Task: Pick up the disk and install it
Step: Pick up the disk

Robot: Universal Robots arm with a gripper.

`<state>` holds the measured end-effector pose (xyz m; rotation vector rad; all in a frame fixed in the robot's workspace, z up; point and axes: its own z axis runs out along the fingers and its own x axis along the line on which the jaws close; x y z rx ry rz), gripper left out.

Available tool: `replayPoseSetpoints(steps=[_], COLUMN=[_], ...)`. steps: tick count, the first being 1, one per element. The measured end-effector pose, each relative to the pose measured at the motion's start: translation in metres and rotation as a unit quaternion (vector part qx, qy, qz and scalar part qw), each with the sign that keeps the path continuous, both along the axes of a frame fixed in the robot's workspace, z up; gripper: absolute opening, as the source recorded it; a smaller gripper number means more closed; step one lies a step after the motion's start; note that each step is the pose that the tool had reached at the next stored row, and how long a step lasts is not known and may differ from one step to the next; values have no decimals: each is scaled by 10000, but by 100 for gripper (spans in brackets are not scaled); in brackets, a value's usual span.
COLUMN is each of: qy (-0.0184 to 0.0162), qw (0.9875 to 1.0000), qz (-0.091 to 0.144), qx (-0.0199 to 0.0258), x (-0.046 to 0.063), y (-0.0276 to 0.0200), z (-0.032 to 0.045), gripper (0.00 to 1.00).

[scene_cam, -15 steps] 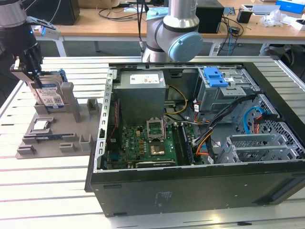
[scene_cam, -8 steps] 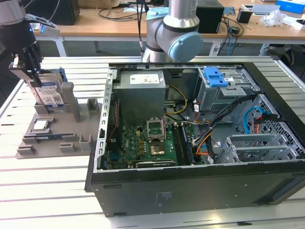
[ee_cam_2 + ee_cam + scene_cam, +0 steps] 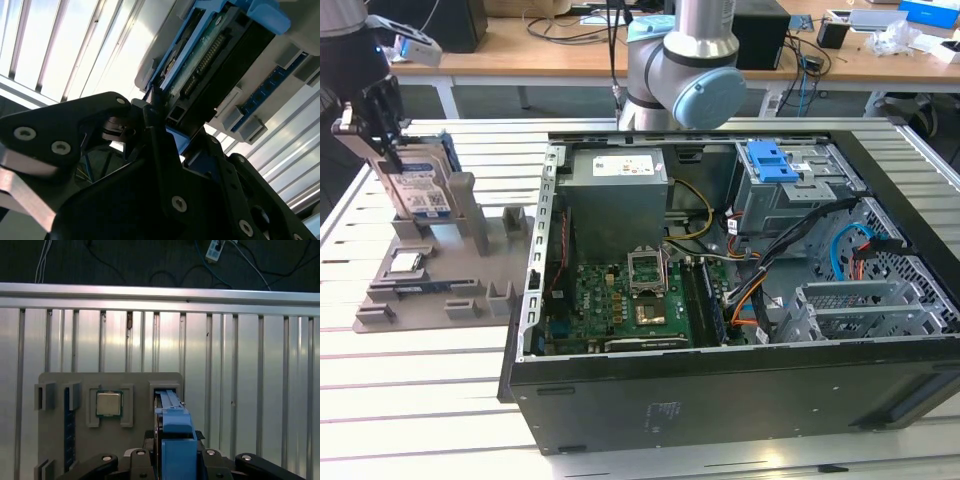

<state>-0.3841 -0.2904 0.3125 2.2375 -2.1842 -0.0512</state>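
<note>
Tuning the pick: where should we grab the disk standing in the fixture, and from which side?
Take the disk by its upper edge, from above, squeezing across its two flat faces. It stands on edge in the grey fixture, so likely only the top is free; the gripper hangs there.

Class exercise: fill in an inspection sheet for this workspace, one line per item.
Surface: slatted metal table; grey fixture tray on it, beside open computer case.
Job's things: the disk stands on edge in the tray's slot.
Clutter: silver chip in a tray pocket; blue bracket in the case.
Grippers: gripper closed on the disk's top edge.
Cables: orange, blue and black leads inside the case.
Surroundings: wooden desk with boxes and wires behind.
</note>
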Motion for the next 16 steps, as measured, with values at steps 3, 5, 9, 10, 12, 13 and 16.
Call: replayPoseSetpoints(steps=[3, 5, 9, 10, 12, 13, 16], qy=[0, 0, 0, 0, 0, 0, 0], qw=[10000, 10000, 10000, 10000, 10000, 10000, 10000], qz=[0, 0, 0, 0, 0, 0, 0], qx=[0, 0, 0, 0, 0, 0, 0], x=[0, 0, 0, 0, 0, 0, 0], y=[0, 0, 0, 0, 0, 0, 0], z=[53, 90, 141, 154, 184, 199, 249], gripper=[36, 36, 36, 36, 36, 36, 36])
